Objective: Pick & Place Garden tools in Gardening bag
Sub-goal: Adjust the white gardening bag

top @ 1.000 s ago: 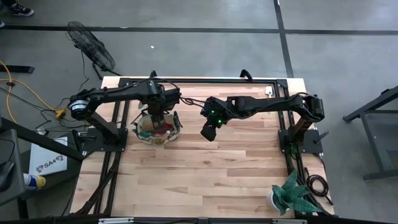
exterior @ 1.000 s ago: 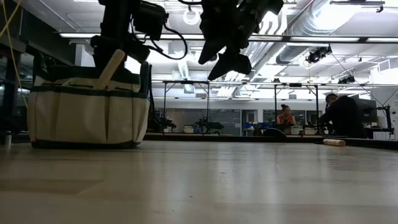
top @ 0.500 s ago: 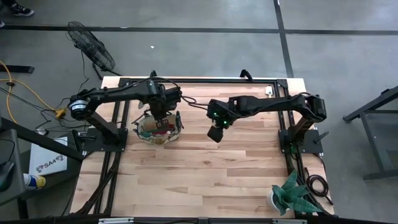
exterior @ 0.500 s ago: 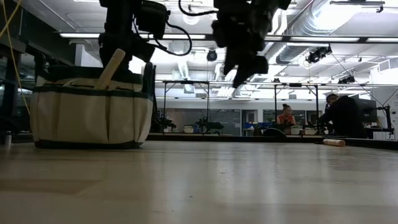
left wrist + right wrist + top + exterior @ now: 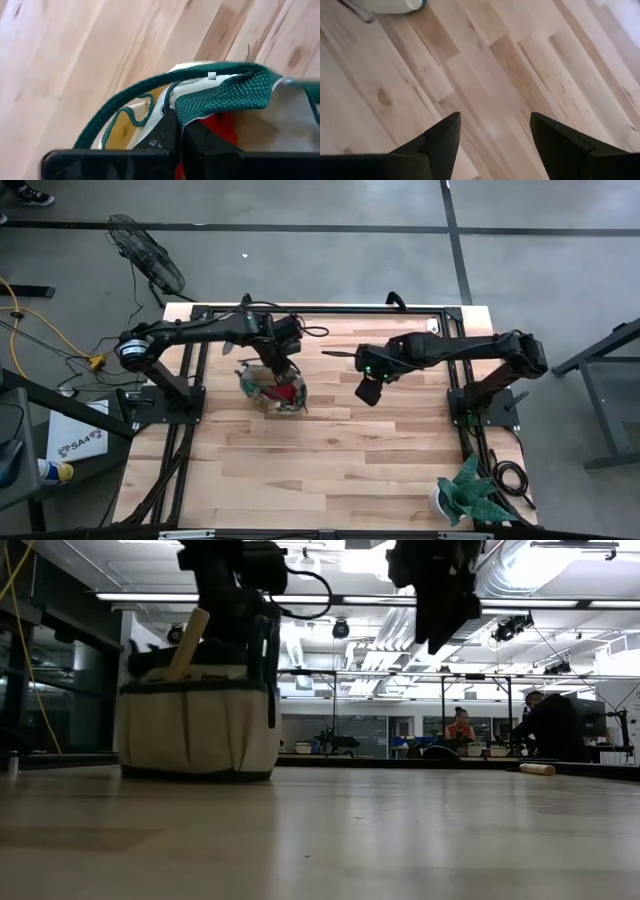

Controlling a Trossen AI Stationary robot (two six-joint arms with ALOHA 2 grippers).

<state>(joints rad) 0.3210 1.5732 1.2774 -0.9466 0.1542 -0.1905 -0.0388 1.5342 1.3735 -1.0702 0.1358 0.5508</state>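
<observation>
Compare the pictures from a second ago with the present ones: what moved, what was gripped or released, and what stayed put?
The left tool shut on the gardening bag's green handle and dragged the gardening bag toward the table's middle. The right tool, open, drew back toward its own side. The potted plant stayed at its corner.

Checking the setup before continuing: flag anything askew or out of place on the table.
Nothing is spilled or damaged. One oddity: the left end effector is shut on the gardening bag's green handle, not a tool.
</observation>
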